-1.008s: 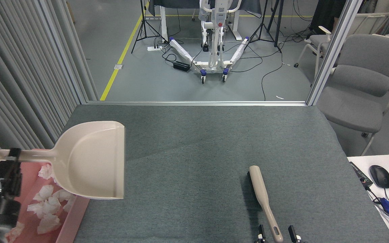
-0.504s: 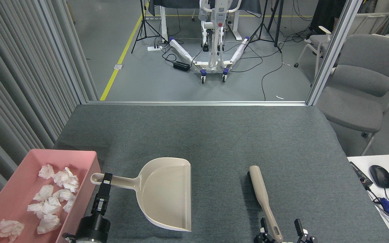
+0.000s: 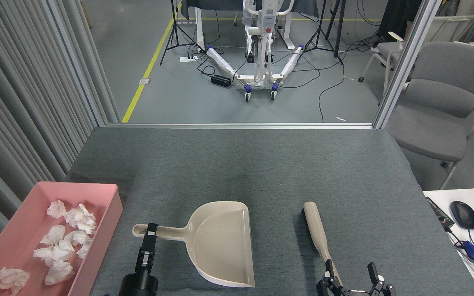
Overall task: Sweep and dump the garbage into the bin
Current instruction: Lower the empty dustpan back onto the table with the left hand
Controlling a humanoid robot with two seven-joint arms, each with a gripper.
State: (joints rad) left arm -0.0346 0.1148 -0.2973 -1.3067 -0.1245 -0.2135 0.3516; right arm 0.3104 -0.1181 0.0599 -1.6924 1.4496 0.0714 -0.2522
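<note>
While left pincer point(image 3: 151, 233) clamps dustpan point(image 3: 220, 242) handle, right pincer point(image 3: 352, 276) spread above brush point(image 3: 319, 236).

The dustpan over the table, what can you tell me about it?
The dustpan is beige, smooth plastic by its look, with a wide scoop and a long thin handle. It is empty and held just above the grey table, mouth toward the brush. The left gripper is closed on its handle.
</note>
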